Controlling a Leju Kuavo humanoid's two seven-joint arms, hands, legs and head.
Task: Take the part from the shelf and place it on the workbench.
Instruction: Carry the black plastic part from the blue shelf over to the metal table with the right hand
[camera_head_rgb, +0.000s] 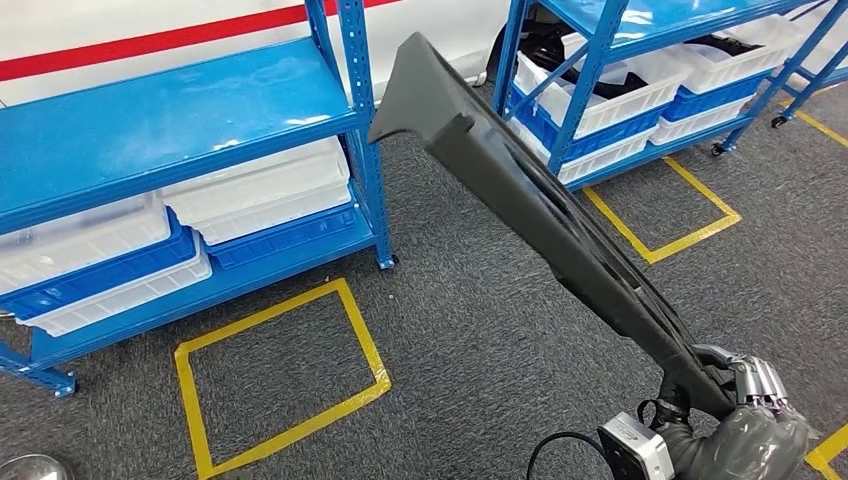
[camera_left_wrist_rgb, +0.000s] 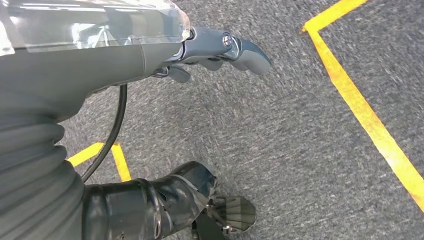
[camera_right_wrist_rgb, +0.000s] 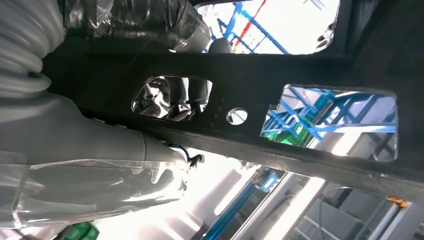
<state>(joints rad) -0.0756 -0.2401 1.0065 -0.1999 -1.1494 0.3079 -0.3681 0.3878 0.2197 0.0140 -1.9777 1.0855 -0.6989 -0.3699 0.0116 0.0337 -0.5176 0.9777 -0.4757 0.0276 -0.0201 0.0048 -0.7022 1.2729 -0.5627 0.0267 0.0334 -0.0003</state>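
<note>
The long dark grey moulded plastic part (camera_head_rgb: 540, 215) is being gripped at its lower end by the right hand (camera_head_rgb: 745, 400), fingers wrapped around the narrow end, and is being held slanting up and away over the floor. In the right wrist view the same part (camera_right_wrist_rgb: 280, 75) is being shown as a thin ribbed shell pierced by cut-outs, so it is being judged light and stiff but awkward from its length; a hold nearer the middle would probably steady it. The left hand (camera_left_wrist_rgb: 220, 50) is hanging over the grey speckled carpet (camera_left_wrist_rgb: 280, 130) with nothing in it, fingers apparently loosely extended. Farther off, yellow tape squares (camera_head_rgb: 285, 375) are being seen, then blue steel shelves (camera_head_rgb: 170, 120) carrying white plastic bins (camera_head_rgb: 260, 190).
</note>
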